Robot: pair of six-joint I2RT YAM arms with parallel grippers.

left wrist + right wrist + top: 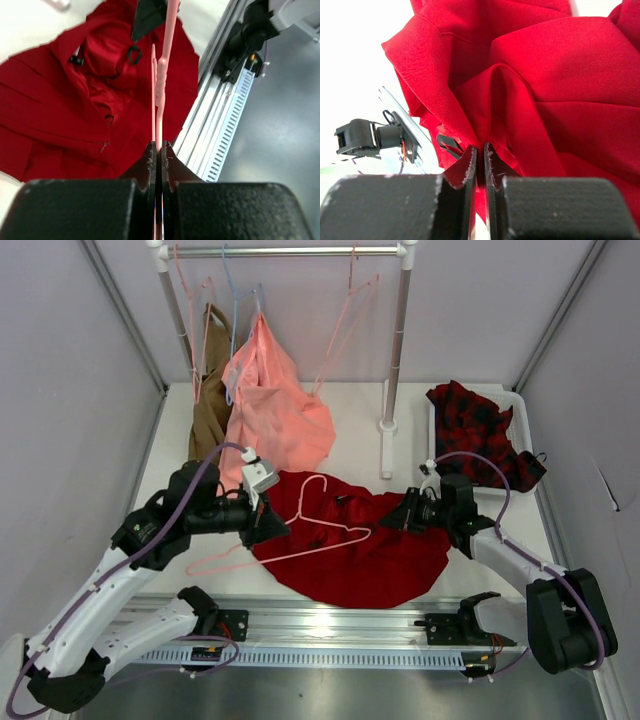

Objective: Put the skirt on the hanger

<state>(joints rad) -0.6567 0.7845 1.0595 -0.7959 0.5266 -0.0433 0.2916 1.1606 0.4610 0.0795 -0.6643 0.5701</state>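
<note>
The deep-red skirt (360, 550) lies spread on the white table between the arms; it also shows in the left wrist view (75, 100) and the right wrist view (540, 85). The pale-pink wire hanger (310, 530) lies over its left part, hook toward the back. My left gripper (272, 528) is shut on the hanger's wire (161, 90) at the skirt's left edge. My right gripper (395, 520) is shut on a bunched fold of the skirt's right part (485, 125).
A clothes rail (290, 252) at the back carries a salmon-pink garment (270, 400), a brown garment (208, 390) and spare wire hangers. A white bin (520, 405) at the right holds a red-and-black checked garment (480, 435). A metal rail (330, 625) runs along the near edge.
</note>
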